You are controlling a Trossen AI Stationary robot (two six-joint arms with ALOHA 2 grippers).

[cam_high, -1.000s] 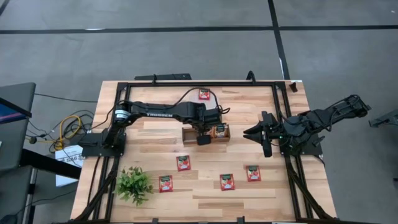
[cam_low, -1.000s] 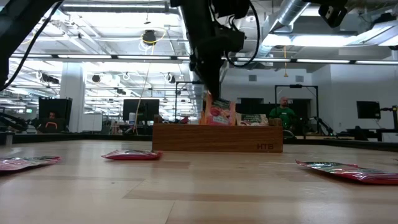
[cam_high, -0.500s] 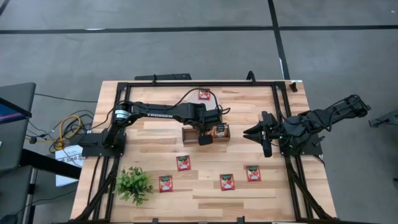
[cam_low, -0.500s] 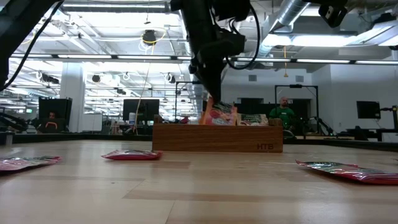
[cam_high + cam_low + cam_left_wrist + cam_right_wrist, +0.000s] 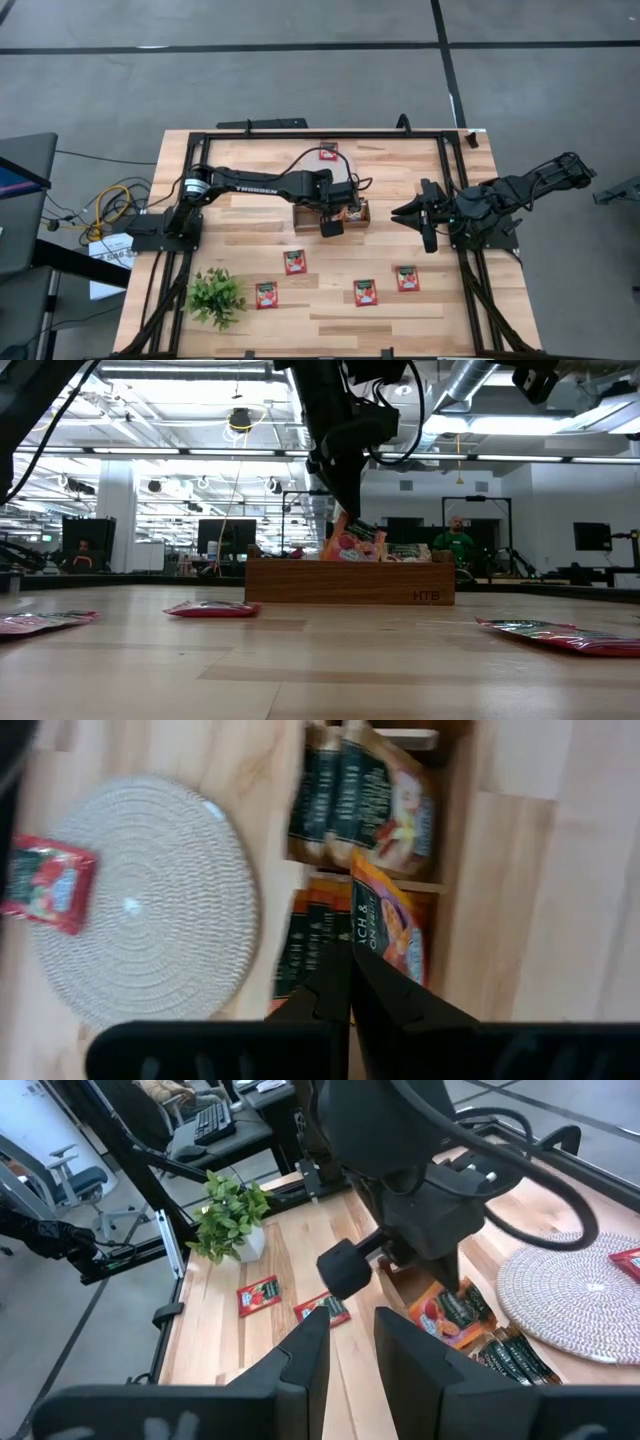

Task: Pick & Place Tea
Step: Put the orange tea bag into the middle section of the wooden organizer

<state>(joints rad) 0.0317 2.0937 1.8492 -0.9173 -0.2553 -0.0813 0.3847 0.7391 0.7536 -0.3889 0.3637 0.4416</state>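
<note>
A long wooden tray (image 5: 350, 582) stands mid-table (image 5: 300, 216) with tea sachets upright in its compartments. My left gripper (image 5: 341, 510) hangs over it, pointing steeply down, shut on an orange tea sachet (image 5: 392, 925). Dark-topped sachets (image 5: 318, 805) fill the neighbouring compartment. Red sachets lie flat on the near half of the table (image 5: 294, 262), (image 5: 366, 292), (image 5: 407, 278). Another red sachet (image 5: 45, 885) lies on the round woven mat (image 5: 140, 900). My right gripper (image 5: 350, 1348) waits at the table's right side, raised, open, nothing between its fingers. My left gripper pinches the orange sachet near its upper corner (image 5: 341, 522) between its two shut fingers. It comes from above, slanting down. The sachet hangs tilted below the fingertips, its lower part (image 5: 365, 552) down among the other sachets in the tray.
A small potted plant (image 5: 215, 297) stands at the near left corner. A further red sachet (image 5: 266, 295) lies beside it. Black frame rails (image 5: 470, 290) run along the table's edges. Bare wood lies between the tray and the near sachets.
The orange sachet in my left gripper has tipped from nearly upright to a slant, its lower part sinking further into the tray. The gripper has stayed shut over the tray. My right arm has kept still.
</note>
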